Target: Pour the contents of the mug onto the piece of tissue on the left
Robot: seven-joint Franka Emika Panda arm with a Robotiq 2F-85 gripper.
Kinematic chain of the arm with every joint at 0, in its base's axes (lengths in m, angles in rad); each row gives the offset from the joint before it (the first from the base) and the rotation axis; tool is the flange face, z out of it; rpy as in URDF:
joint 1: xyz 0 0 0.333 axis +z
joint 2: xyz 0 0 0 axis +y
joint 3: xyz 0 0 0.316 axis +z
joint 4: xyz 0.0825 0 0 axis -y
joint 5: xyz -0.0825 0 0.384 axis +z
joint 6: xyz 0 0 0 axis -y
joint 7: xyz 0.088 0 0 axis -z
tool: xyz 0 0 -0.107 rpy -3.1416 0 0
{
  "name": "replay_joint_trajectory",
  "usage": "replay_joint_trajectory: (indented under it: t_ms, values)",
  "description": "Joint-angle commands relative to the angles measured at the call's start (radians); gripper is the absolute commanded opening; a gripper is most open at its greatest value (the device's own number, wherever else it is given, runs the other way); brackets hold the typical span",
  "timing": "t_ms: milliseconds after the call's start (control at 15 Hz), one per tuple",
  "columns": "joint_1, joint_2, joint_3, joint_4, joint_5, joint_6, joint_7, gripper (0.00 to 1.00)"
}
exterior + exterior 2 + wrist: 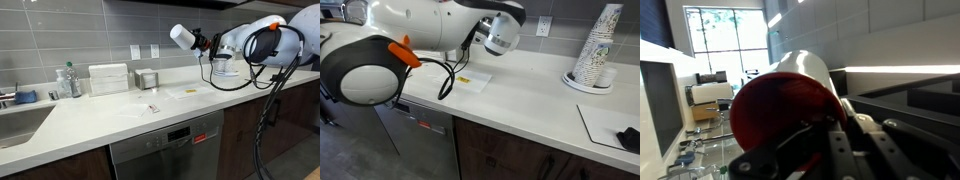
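Observation:
My gripper is shut on the white mug and holds it on its side, high above the counter. In the wrist view the mug fills the middle, its red inside facing the camera, with the fingers around it. It also shows in an exterior view. The piece of tissue lies flat on the counter below the mug, with a tiny yellow-orange mark on it. Both also show in an exterior view: the tissue and the mark.
A fainter sheet with a small red item lies nearer the sink. A bottle, a white ribbed box and a metal canister stand by the wall. Stacked paper cups and a white sheet sit further along.

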Motion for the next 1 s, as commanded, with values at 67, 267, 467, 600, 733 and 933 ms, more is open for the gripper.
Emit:
replay_joint_trajectory:
  t_ms: [67,267,467,600,733,933]
  values:
    - [-0.01,-0.039,-0.067,0.108,-0.146,-0.057,-0.023,0.02]
    - [-0.003,-0.047,-0.091,0.163,-0.286,-0.054,-0.079,0.02]
    - [0.006,-0.114,-0.116,0.108,-0.457,-0.03,-0.204,0.02]
    - [0.014,-0.129,-0.126,0.122,-0.563,-0.022,-0.269,0.02]
    - [0.019,-0.149,-0.129,0.133,-0.659,-0.005,-0.325,0.02]
    - [0.028,-0.183,-0.122,0.135,-0.796,0.056,-0.403,0.02]
